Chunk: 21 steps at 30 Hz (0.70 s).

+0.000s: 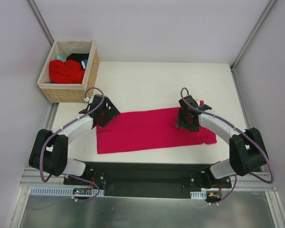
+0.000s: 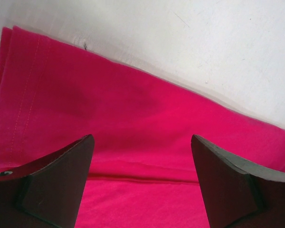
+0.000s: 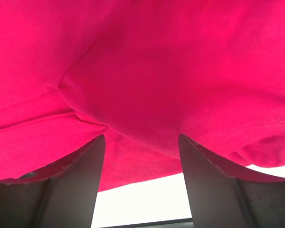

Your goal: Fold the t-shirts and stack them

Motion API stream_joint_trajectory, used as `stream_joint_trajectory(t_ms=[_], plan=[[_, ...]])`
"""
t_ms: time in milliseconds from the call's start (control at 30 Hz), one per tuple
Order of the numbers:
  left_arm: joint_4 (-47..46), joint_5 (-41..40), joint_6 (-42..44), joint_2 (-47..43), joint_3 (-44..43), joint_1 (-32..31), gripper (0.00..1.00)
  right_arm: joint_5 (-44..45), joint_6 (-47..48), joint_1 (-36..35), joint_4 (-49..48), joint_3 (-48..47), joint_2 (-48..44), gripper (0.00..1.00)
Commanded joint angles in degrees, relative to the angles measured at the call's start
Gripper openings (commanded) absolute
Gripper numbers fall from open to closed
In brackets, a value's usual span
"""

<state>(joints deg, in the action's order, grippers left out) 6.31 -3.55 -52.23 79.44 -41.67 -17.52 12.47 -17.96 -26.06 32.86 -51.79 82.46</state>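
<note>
White bench [image 1: 147, 80] under plain pale walls, seen from above. We note the crimson-pink t-shirt [image 1: 147, 130] lying flat across the middle of the frame, already narrowed into a long band. Its long axis runs left to right and climbs slightly toward the right. The square-cut end points to the left of the frame and the more rumpled end to the lower right. Wicker basket [image 1: 69, 92] sits well apart at the upper left, with a red t-shirt [image 1: 65, 71] and scraps of black and teal inside. The left arm [image 1: 76, 124] reaches to the band's upper-left corner. Its left jaws stand wide open just over the cloth, a hem line and the far edge showing beyond the fingers [image 2: 61, 180], nothing gripped. The right arm [image 1: 218, 124] is down on the right part of the band, short of its end. The right jaws stand apart with a soft bulge of cloth [image 3: 133, 95] between them and are not visibly clamped on it. Each arm is nearest its own end, so we judge the next fold turns on taking the band at both ends and bringing one end across its length.
</note>
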Motion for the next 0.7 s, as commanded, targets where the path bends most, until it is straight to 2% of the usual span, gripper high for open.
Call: stream_joint_trajectory(t_ms=[0,200,667], plan=[[-0.42,-0.05,-0.86,-1.39,0.45,0.73,0.84,-0.25,0.29,-1.79,-0.87,0.64,2.53,0.64],[-0.42,0.04,-0.6,-1.39,0.27,0.82,0.84,0.54,-0.06,-2.33,-1.22,1.96,2.89,0.59],[-0.5,0.04,-0.6,-0.78,0.18,1.17,0.84,3.0,0.2,-2.41,0.45,1.69,0.16,0.27]])
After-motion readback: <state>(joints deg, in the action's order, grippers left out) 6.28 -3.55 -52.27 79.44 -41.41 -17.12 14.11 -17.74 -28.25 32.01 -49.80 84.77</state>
